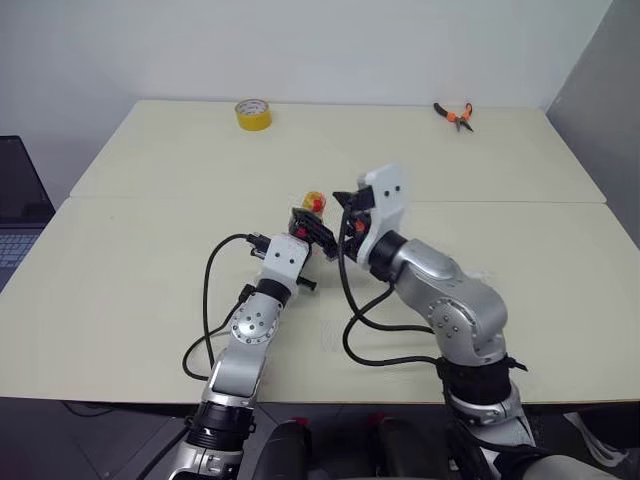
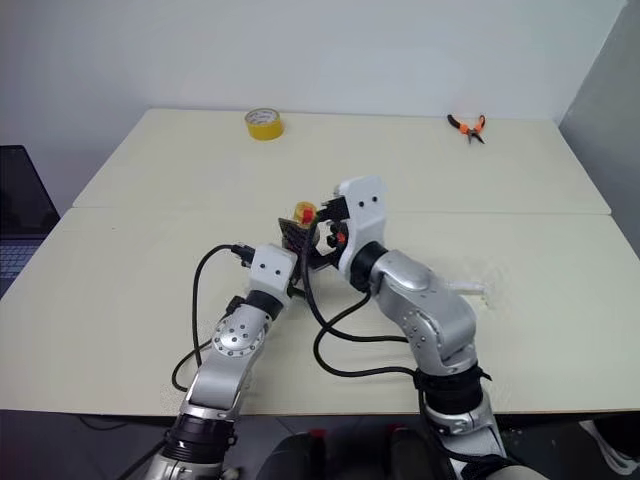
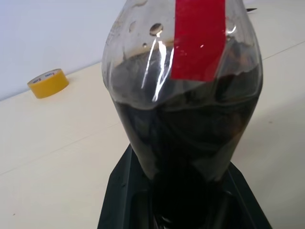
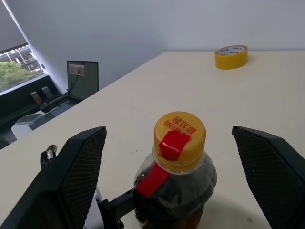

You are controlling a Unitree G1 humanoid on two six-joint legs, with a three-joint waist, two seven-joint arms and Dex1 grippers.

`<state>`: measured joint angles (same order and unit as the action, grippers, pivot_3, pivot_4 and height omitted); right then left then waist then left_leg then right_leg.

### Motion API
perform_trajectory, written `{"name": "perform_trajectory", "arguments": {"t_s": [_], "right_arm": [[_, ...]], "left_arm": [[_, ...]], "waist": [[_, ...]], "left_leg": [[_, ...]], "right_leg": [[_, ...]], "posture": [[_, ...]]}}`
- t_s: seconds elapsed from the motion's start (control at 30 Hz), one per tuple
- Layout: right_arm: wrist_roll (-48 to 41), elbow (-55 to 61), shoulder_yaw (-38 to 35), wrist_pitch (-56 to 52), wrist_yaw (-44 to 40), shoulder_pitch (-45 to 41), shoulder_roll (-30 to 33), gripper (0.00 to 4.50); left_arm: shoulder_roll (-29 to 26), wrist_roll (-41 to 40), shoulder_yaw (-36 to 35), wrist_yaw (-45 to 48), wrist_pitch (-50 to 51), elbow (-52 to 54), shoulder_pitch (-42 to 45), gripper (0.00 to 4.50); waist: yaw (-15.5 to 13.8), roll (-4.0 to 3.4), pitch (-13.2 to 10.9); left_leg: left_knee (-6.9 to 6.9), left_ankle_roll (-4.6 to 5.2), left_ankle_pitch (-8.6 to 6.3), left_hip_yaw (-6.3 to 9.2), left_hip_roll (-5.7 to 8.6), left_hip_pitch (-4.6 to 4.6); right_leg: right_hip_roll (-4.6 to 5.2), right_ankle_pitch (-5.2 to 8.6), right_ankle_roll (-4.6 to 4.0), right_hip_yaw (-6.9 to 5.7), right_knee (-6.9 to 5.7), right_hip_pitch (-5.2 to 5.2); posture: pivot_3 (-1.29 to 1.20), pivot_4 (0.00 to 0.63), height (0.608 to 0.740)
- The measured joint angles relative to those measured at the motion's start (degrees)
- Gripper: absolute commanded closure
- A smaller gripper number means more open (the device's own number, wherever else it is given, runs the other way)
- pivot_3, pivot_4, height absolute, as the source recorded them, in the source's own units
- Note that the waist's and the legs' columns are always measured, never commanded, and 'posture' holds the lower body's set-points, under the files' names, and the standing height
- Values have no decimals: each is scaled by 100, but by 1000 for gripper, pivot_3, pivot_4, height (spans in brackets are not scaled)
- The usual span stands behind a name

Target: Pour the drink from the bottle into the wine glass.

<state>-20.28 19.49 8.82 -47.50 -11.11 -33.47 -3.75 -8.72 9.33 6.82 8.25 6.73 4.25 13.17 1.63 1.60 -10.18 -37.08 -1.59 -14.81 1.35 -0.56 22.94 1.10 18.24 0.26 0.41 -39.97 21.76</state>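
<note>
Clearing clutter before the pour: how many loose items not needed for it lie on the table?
2: a yellow tape roll at the far edge, left of centre; orange-handled pliers at the far right. The arms may hide others.

Bottle [image 3: 183, 109] cut off at 12 and 6 o'clock in the left wrist view, cap unseen there. Mostly hidden behind the two wrists in the head views. Wine glass [image 2: 478, 285] barely discernible, partly behind the right arm. Laptop [image 1: 20, 205] cropped at 9 o'clock.
</note>
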Motion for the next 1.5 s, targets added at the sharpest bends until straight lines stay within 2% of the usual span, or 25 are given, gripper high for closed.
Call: {"name": "perform_trajectory", "arguments": {"t_s": [0.23, 0.33, 0.47, 0.5, 0.57, 0.77, 1.1, 1.33, 1.5], "right_arm": [[114, -270, 41, 214, 4, -68, -7, 0], [114, -285, 40, 225, 6, -73, -11, 857], [114, -292, 39, 235, 5, -73, -21, 2286], [114, -292, 39, 235, 3, -73, -21, 2771], [114, -292, 48, 249, -9, -73, -20, 3269], [34, -299, -77, 312, -21, 42, -189, 3270], [-698, -370, -499, 317, -152, 98, -405, 3280], [444, -372, 343, 1169, -230, -5, 436, 3292], [731, 159, 363, 1384, -254, 256, 808, 3292]], "left_arm": [[-3, 3, -1, -1, 0, 0, 0, 3869], [-2, 4, -1, -2, 0, 0, 0, 3869], [-1, 4, 0, -4, 0, 0, 0, 3869], [-1, 4, 0, -4, 0, 0, -1, 3869], [-1, 4, 0, -4, 0, 0, -1, 3869], [-4, 5, -2, -4, -4, 3, -1, 3870], [-2, 0, -27, -14, -96, 5, -5, 3879], [-1, 2, -30, -11, -89, 3, -9, 3880], [90, -96, -48, -11, -82, 9, 3, 3880]], "waist": [[0, 0, 0], [0, 0, 0], [0, 0, 0], [0, 0, 0], [0, 0, 0], [0, 0, 0], [4, 0, 0], [2, 0, 0], [-5, 0, 0]], "left_leg": [[1, 0, 0, -1, 0, 0], [0, 0, 0, -1, 0, 0], [0, 0, 0, -1, 0, 0], [0, 0, 0, -1, 0, 0], [0, 0, 0, -1, 0, 1], [1, 0, 0, -1, 0, 0], [2, 0, 0, -1, -1, 0], [1, 0, 0, -2, 1, 0], [2, 0, 0, -1, 0, 6]], "right_leg": [[0, 0, 0, 1, 1, 0], [0, 0, 0, 1, 1, 0], [0, 0, 0, 1, 0, 0], [0, 0, 0, 1, 0, 0], [0, 0, 0, 1, 0, 0], [0, 0, 0, 1, 1, 0], [0, 0, 0, 1, 1, 1], [0, 0, 0, 1, 1, 2], [1, 0, 0, 0, 7, 1]], "posture": [[0, 150, 740], [0, 150, 740], [0, 150, 740], [0, 150, 740], [0, 150, 740], [0, 150, 740], [0, 150, 740], [0, 150, 740], [0, 150, 740]]}}
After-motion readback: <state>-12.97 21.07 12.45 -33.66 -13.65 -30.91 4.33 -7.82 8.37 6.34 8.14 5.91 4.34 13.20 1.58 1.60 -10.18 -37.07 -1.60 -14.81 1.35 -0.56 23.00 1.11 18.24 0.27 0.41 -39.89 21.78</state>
